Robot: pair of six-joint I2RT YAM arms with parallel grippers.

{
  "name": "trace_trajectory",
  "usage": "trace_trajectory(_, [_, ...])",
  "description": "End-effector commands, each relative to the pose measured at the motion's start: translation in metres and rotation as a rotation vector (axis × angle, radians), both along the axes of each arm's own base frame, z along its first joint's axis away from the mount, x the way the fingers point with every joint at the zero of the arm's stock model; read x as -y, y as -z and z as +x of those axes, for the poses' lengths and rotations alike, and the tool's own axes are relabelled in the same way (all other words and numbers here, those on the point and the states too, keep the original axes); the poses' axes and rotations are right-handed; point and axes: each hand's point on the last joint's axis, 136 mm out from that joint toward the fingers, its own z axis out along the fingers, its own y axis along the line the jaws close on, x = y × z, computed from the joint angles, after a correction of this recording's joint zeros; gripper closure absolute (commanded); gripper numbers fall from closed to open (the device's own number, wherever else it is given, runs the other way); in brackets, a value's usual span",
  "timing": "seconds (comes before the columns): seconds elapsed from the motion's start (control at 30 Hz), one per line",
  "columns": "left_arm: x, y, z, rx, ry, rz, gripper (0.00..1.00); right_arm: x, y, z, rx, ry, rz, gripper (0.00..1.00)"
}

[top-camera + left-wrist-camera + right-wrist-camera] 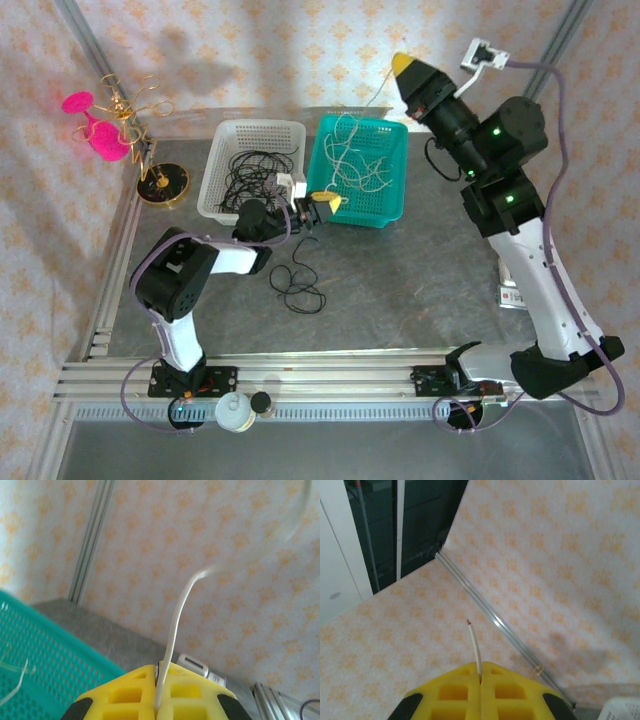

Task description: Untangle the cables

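Right gripper (480,672) and left gripper (159,685) both pinch whitish cable (175,620), strung over teal basket (395,210); black cable (298,285) lies loose on table (420,290), so I reckon untangling's mostly done, binning left to do.
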Motion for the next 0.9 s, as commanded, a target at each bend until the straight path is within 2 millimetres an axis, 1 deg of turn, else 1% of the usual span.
trace_trajectory(0.0, [-0.005,-0.007,-0.015,0.033,-0.020,0.028,1.00,0.012,-0.016,0.002,0.049,0.072,-0.056,1.00])
trace_trajectory(0.1, [-0.011,0.004,-0.023,-0.005,-0.041,0.070,1.00,0.019,-0.023,0.007,0.063,0.103,-0.071,1.00])
trace_trajectory(0.23, [-0.010,0.021,-0.037,-0.053,-0.029,0.143,1.00,0.026,-0.030,0.012,0.079,0.151,-0.092,1.00])
trace_trajectory(0.33, [-0.006,0.037,-0.051,-0.088,-0.001,0.209,1.00,0.031,-0.033,0.019,0.086,0.195,-0.117,1.00])
trace_trajectory(0.43, [0.000,0.055,-0.071,-0.126,0.065,0.294,1.00,0.036,-0.032,0.027,0.101,0.254,-0.183,1.00])
trace_trajectory(0.53, [0.001,0.071,-0.091,-0.154,0.114,0.385,1.00,0.043,-0.023,0.039,0.096,0.341,-0.298,1.00])
trace_trajectory(0.67, [-0.003,0.086,-0.112,-0.198,0.149,0.477,1.00,0.052,-0.007,0.053,0.054,0.401,-0.375,1.00])
trace_trajectory(0.77, [-0.007,0.096,-0.121,-0.246,0.130,0.531,1.00,0.052,0.009,0.064,0.013,0.420,-0.426,1.00])
trace_trajectory(0.87, [-0.012,0.103,-0.122,-0.342,0.076,0.546,1.00,0.053,0.025,0.073,-0.011,0.438,-0.467,1.00])
